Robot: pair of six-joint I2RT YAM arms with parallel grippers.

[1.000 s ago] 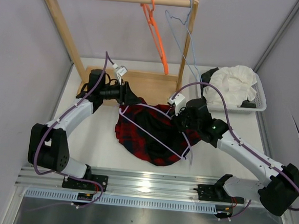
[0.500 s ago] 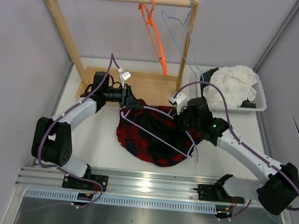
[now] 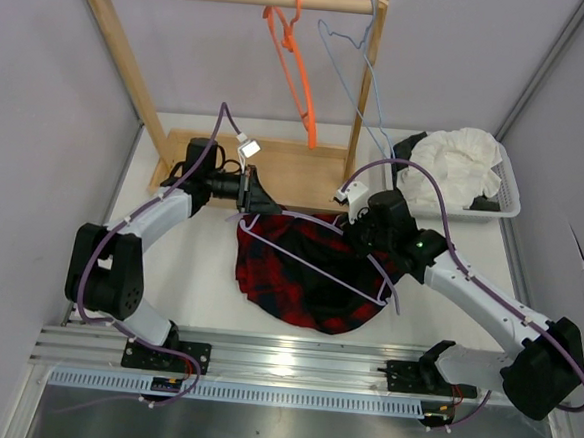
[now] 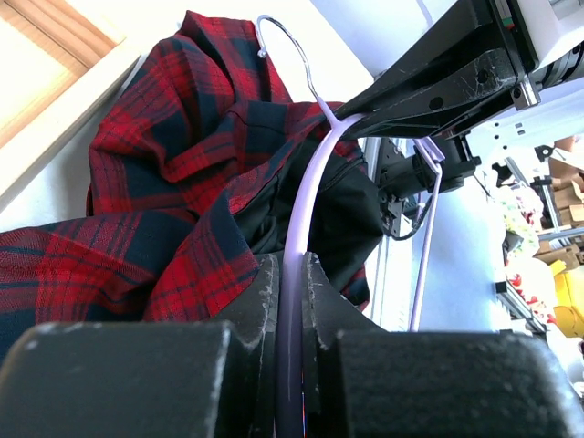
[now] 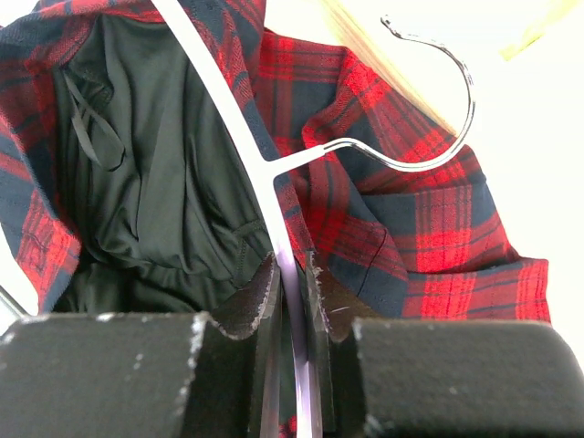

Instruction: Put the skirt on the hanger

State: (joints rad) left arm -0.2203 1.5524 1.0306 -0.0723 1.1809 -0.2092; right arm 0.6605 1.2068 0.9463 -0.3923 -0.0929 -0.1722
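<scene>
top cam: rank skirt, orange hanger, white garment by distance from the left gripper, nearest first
From the left gripper, in the top view:
1. skirt: right next to the gripper, spread on the table to its right and nearer the bases.
2. orange hanger: hanging at the back, slightly to the right.
3. white garment: far off at the back right.

Top external: mounted high, above and behind the arm bases (image 3: pixel 167 356), tilted down onto the table (image 3: pixel 193 272). The whole workspace is taken in from afar.

Left wrist: carried just behind the left gripper (image 4: pixel 290 274), very close, aimed along the hanger (image 4: pixel 306 201) toward the right arm (image 4: pixel 438 82).

Right wrist: carried just behind the right gripper (image 5: pixel 290 274), equally close, aimed toward the hanger's hook.

The skirt (image 5: pixel 438 228) and hanger are shared by all three views.
</scene>
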